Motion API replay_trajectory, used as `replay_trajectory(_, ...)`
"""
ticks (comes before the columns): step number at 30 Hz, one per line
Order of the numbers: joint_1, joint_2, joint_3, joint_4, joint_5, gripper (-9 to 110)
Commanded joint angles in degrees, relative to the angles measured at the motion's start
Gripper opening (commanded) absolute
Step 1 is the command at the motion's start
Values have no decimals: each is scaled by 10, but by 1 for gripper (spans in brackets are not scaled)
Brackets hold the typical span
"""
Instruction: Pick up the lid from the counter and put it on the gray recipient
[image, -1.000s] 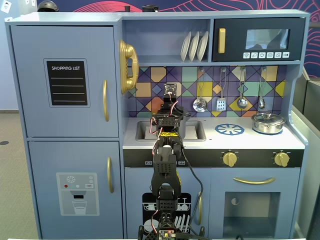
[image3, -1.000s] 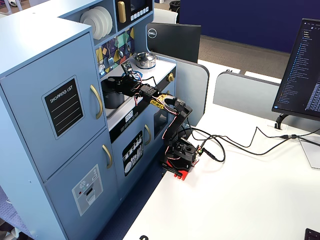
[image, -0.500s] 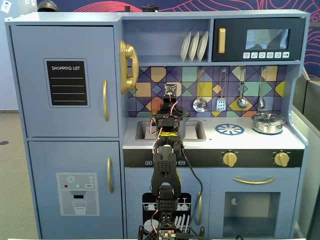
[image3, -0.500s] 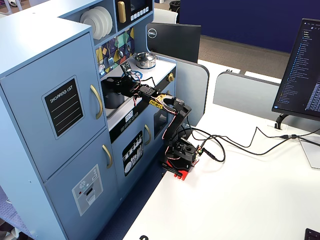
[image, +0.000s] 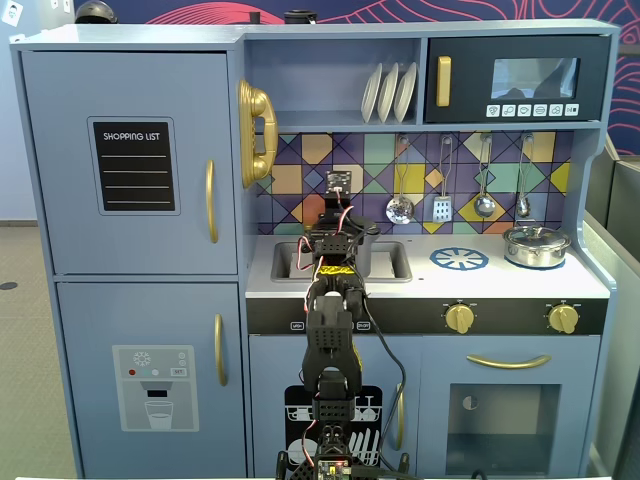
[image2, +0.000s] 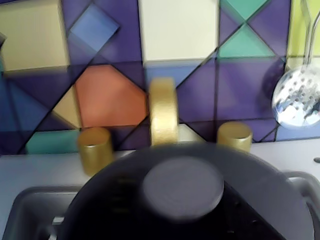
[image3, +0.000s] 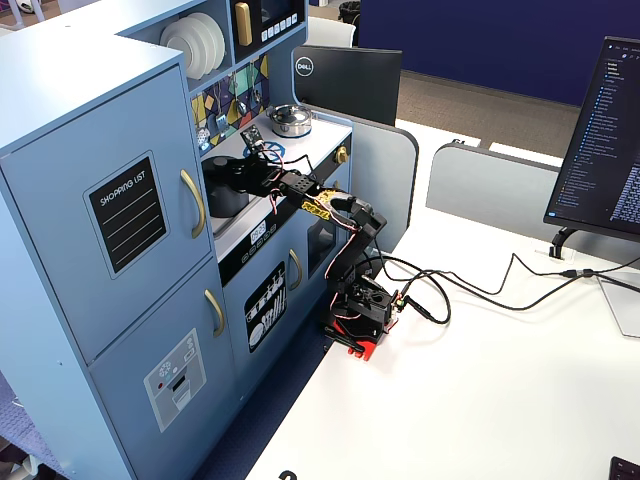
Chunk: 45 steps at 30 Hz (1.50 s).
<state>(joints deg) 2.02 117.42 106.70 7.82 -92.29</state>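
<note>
Gripper (image: 338, 222) extended over the sink, centre of a fixed view, low above the basin; fingers themselves out of sight in every view, so grip impossible to tell for certain. Lid (image2: 183, 188) filling the lower middle of the wrist view, dark disc with its flat knob facing the camera, blurred and very close, probably carried at the fingertips, though no contact visible. Gray recipient (image3: 226, 196) standing in the sink recess, upper left of centre in another fixed view, dark cylinder directly beneath the outstretched arm; in the first fixed view only a dark flank (image: 362, 250) showing just right of the wrist. Whether lid already touching the rim, or held just above, not clear.

Further out: gold faucet (image2: 164, 110) and its two knobs right behind the lid, against the coloured tile backsplash (image2: 110, 95); slotted spoon (image2: 296, 98) hanging at right edge. Silver pot (image: 536, 245) far right on the counter, beside the blue burner circle (image: 459, 259), both well apart from the action.

Step in hand, by judgement: placing, near the end. Next move: centring the disc over the rim, lowering flat, then letting go without dragging it sideways.
</note>
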Motion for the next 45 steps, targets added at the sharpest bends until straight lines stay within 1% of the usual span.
replay_trajectory(1,18,45,-6,6,-10,26)
replay_trajectory(4,20,67,-18,33,-11,29)
replay_trajectory(9,14,158,-25,136,-22,26)
replay_trajectory(14,6,310,-4,345,9,19)
replay_trajectory(16,12,365,4,454,19,15)
replay_trajectory(18,-4,411,19,545,28,8)
replay_trajectory(21,-18,454,55,642,51,0)
replay_trajectory(23,-17,473,96,684,76,0)
replay_trajectory(24,-15,479,123,699,73,0)
replay_trajectory(27,-12,496,228,705,72,0)
replay_trajectory(31,-20,514,379,650,82,0)
replay_trajectory(35,-27,550,491,602,114,0)
replay_trajectory(41,-46,590,579,607,140,0)
replay_trajectory(45,-36,621,631,642,126,0)
